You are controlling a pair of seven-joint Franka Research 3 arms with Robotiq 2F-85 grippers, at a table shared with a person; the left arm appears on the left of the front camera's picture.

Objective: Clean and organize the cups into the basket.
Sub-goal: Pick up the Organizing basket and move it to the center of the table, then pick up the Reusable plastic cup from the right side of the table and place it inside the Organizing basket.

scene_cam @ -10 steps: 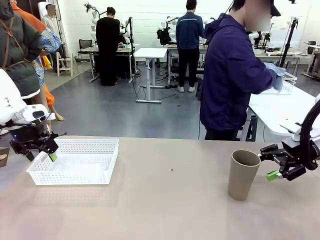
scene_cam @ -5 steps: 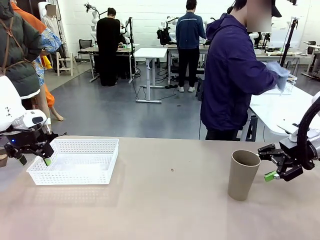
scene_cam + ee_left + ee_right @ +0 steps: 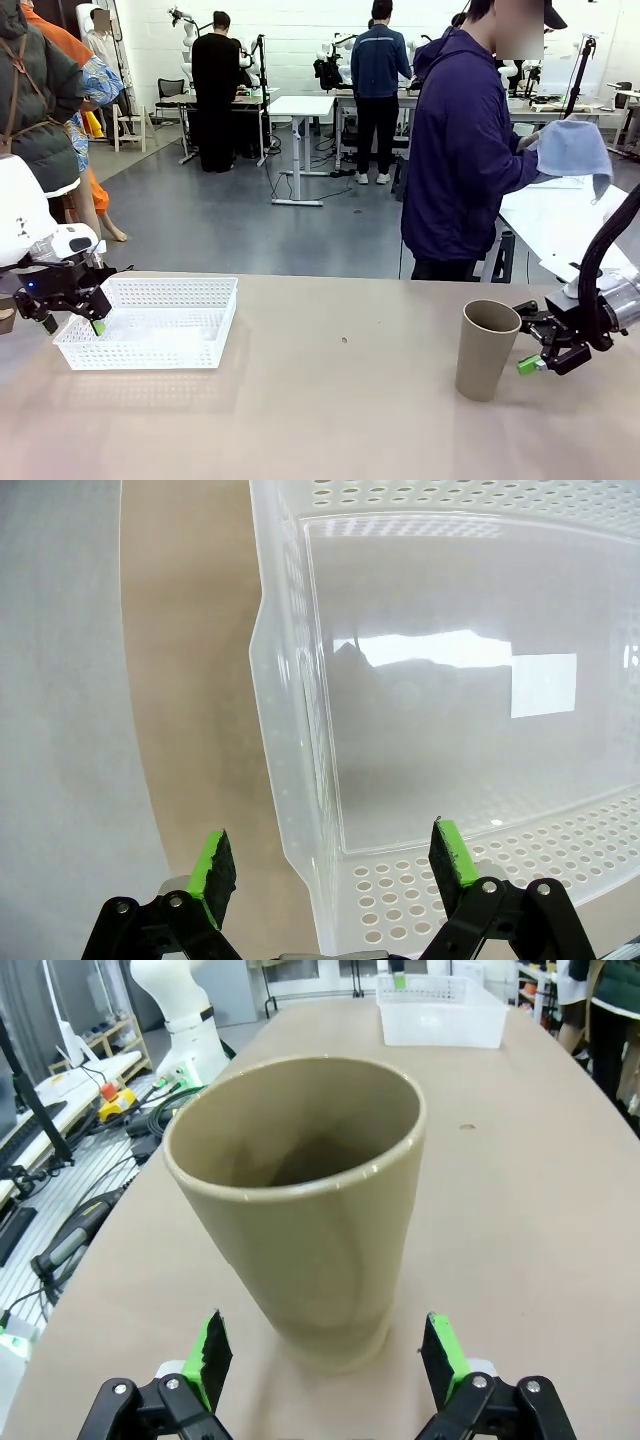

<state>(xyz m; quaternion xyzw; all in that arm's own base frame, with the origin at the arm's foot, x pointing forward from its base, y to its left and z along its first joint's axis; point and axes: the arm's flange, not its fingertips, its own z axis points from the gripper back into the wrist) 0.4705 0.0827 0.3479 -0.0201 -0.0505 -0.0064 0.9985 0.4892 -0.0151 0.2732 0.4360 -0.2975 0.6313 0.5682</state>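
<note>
The left gripper hangs with its jaws spread wide and nothing between them but the basket: in the left wrist view one green pad sits outside the basket's left end wall, over the bare tan table, and the other sits above the perforated wall on the inner side, so the rim runs between the two fingers; whether either pad touches the plastic I cannot tell. The basket is white, low and lattice-walled, and its glossy floor holds nothing. Well to the right of the basket, the right gripper is likewise wide open and holds nothing. It is level with the lower half of a beige-tan cup, on the cup's side away from the basket. From the right wrist view its two pads flank the cup's base with a gap of table showing on each side. The cup stands upright, mouth up, and looks hollow. A small dark speck lies on the table between basket and cup. Beyond the table's far edge, right of the basket, a person in a dark blue jacket holds up a pale blue cloth.
</note>
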